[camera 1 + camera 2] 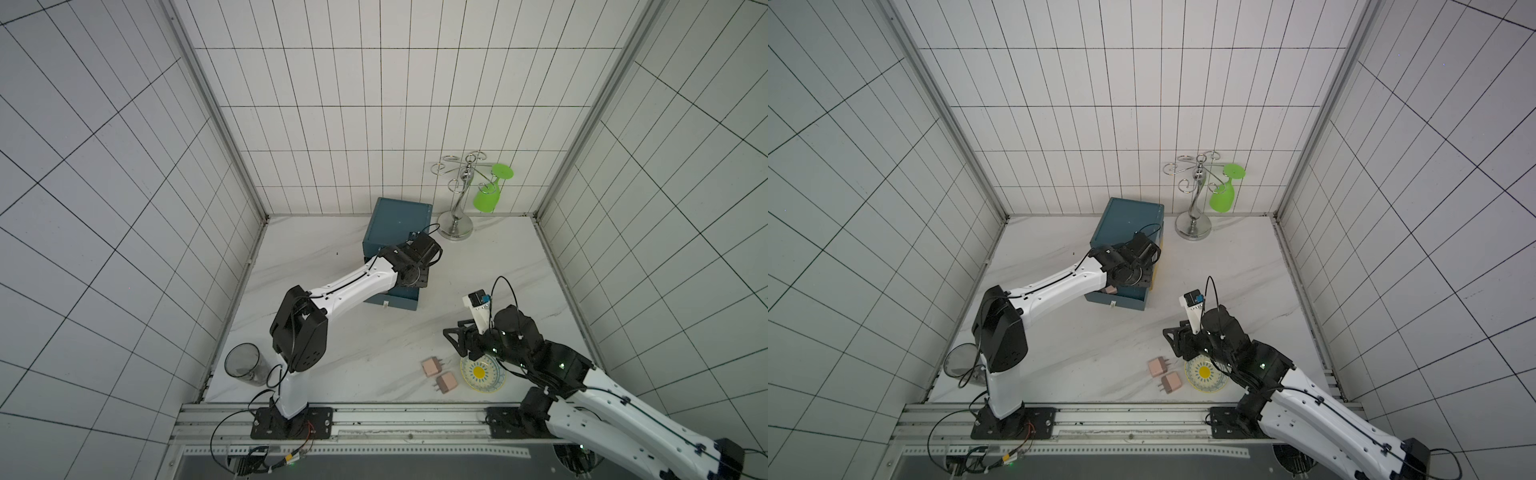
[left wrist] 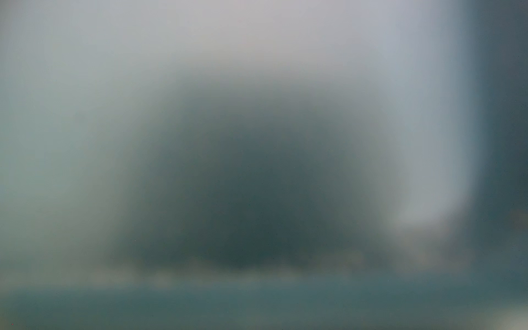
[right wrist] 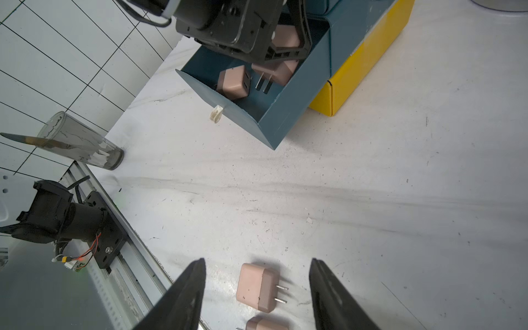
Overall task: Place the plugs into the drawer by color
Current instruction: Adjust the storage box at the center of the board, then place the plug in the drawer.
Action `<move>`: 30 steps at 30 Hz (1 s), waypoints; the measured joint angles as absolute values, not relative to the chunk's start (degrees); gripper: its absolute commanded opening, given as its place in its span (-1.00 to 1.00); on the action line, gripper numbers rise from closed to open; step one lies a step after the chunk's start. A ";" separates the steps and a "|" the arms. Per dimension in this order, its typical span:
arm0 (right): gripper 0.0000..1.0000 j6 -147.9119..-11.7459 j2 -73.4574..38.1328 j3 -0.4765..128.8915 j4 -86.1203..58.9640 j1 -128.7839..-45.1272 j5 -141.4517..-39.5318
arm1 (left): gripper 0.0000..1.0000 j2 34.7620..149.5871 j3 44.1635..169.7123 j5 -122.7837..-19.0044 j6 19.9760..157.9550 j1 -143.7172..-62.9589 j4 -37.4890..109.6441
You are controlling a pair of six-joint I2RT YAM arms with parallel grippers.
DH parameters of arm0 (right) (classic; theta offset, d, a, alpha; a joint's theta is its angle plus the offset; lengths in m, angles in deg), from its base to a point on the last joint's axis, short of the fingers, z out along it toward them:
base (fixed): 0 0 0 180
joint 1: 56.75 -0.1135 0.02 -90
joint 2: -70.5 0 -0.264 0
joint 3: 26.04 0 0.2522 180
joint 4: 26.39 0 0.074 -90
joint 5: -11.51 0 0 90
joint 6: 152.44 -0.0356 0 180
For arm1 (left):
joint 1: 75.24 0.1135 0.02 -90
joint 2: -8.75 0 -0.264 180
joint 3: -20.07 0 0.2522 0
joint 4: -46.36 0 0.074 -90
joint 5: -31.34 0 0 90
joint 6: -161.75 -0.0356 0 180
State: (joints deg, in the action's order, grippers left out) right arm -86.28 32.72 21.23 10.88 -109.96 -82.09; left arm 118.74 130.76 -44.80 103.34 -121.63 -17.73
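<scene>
Crowding the open drawer (image 3: 291, 100): the left gripper (image 3: 281, 55) is down inside it, its black body covering much of the compartment, so I can't tell whether it is gripping anything. Three pinkish-beige plugs show in there, one lying near the front wall (image 3: 234, 83), one with prongs out (image 3: 275, 71), one half hidden by the gripper (image 3: 285, 40). The left wrist view is all blur. The right gripper (image 3: 257, 261) hangs with its jaws spread and nothing between them, over a pink plug on the bench (image 3: 258, 287); a second pink plug (image 3: 265, 324) lies just beside that one, and both show in both top views (image 1: 431, 367) (image 1: 446, 381). A patterned dish (image 1: 494, 384) with a yellow centre sits just beside those plugs, partly under the right arm. A smoky grey tumbler (image 1: 245, 365) stands near the left arm's base. A chromed wire rack (image 1: 457, 226) at the back carries a green goblet (image 1: 486, 199) hung upside down. The blue drawer cabinet (image 1: 399, 224) is boxy and matt, with a yellow box (image 3: 357, 71) just beside and below the drawer and a small white pull loop (image 3: 216, 113) on the drawer front. The bench (image 1: 332, 332) is white with a marble pattern, scuffed with grey streaks. White walls with a black grid stand on three sides, and an aluminium rail (image 1: 415, 415) runs along the front.
</scene>
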 measured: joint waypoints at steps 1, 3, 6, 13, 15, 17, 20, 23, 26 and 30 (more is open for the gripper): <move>0.23 -86.26 32.72 21.23 10.86 -109.96 -82.09 | -1.00 118.74 130.63 -44.67 103.32 -121.35 -17.56; 0.23 -86.28 32.46 21.23 10.77 -109.96 -82.09 | -1.00 118.06 129.36 -44.38 103.23 -120.78 -16.42; 0.25 -86.41 31.41 21.23 10.75 -109.94 -81.83 | -1.00 114.78 124.73 -45.21 102.92 -120.01 -13.71; 0.20 -86.74 20.00 30.48 14.92 -104.24 -86.44 | -1.00 110.68 120.92 -49.32 102.22 -119.40 -12.00; 0.20 -86.89 17.71 33.30 13.96 -103.19 -88.19 | -1.00 109.82 120.57 -49.74 102.25 -119.79 -11.96; 0.20 -86.89 16.99 33.61 12.72 -102.99 -89.43 | -1.00 108.01 119.11 -48.73 102.29 -120.71 -11.70; 0.19 -86.93 14.95 33.45 11.71 -102.71 -90.94 | -1.00 104.27 116.46 -47.77 102.20 -122.50 -11.30; 0.19 -86.91 12.88 33.45 10.99 -102.07 -91.60 | -1.00 102.65 115.79 -47.99 102.05 -123.16 -11.00; 0.19 -86.91 12.44 33.21 10.40 -101.33 -91.71 | -1.00 103.46 115.79 -48.64 101.88 -122.83 -11.22; 0.19 -86.91 12.85 32.36 9.42 -100.41 -91.77 | -1.00 106.74 116.16 -49.08 101.70 -122.42 -11.41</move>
State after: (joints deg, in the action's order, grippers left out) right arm -86.91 12.85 32.36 9.42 -100.41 -91.77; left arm 106.74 116.16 -49.08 101.70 -122.42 -11.41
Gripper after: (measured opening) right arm 0.596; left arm 0.436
